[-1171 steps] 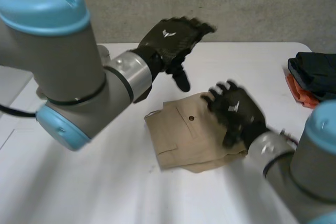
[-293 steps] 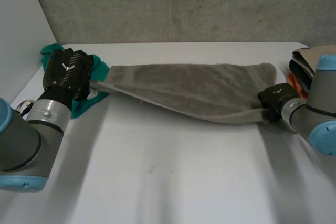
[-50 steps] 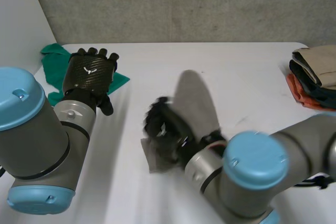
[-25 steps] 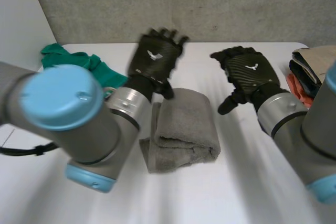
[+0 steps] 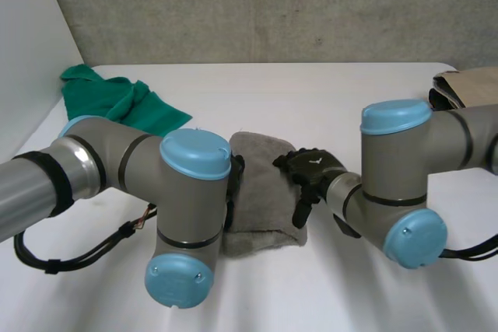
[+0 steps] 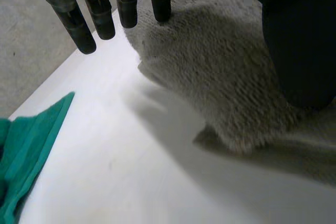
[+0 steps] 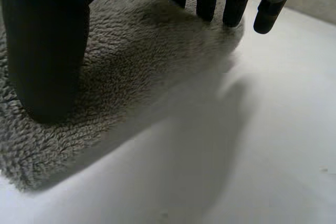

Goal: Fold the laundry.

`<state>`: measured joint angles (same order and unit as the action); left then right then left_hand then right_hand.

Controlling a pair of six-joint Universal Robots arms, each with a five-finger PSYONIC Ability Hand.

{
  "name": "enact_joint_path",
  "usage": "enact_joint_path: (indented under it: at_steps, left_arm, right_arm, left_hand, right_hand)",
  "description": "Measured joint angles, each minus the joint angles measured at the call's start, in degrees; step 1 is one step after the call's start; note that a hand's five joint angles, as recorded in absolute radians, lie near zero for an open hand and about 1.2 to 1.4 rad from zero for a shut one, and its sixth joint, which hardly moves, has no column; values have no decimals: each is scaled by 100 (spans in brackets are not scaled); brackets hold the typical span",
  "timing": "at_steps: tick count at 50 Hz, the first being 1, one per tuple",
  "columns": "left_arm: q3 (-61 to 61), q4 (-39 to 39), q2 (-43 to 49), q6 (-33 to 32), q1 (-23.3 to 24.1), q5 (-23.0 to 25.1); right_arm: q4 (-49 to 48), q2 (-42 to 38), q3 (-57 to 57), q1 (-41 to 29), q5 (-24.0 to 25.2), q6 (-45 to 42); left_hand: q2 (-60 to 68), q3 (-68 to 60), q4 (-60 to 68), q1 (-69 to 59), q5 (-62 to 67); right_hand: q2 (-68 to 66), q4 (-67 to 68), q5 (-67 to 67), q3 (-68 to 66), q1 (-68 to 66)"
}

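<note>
The folded grey towel lies between our left hand and right hand. Both hands reach out flat, fingers straight, holding nothing.

**Head view.** The left arm covers nearly all of the left hand and the adjoining side of the towel. Whether the hand touches the towel there cannot be told. The right arm hides the near part of the clothes pile, which the picture's edge also cuts off.

**Left wrist view.** The green cloth is cut by the edge. The left thumb, dark and featureless, masks part of the towel.

**Right wrist view.** The right thumb likewise covers the towel beneath it.
</note>
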<state>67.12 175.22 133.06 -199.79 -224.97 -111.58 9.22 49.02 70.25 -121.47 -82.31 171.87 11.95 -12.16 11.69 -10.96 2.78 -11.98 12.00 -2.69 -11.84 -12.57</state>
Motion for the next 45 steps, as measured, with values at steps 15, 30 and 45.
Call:
enact_joint_path:
  at_steps: [15, 30, 45]
  left_arm:
    - [-14, 2, -687, 38, -212, 330]
    - [-394, 38, -1827, 50, -940, 3692]
    - [-488, -461, -1843, 234, -1157, 5304]
  right_arm:
    - [-183, 587, 20, -87, -844, -1045]
    - [-2223, 1706, 2551, -801, -1053, -1567]
    - [-4184, 507, 2806, -1234, -1596, -1569]
  left_hand:
    - [0, 0, -2, 0, 0]
    - [0, 0, -2, 1, 0]
    - [0, 0, -1, 9, 0]
  right_hand:
    - [0, 0, 0, 0, 34]
    - [0, 0, 0, 0, 34]
    - [0, 0, 0, 0, 34]
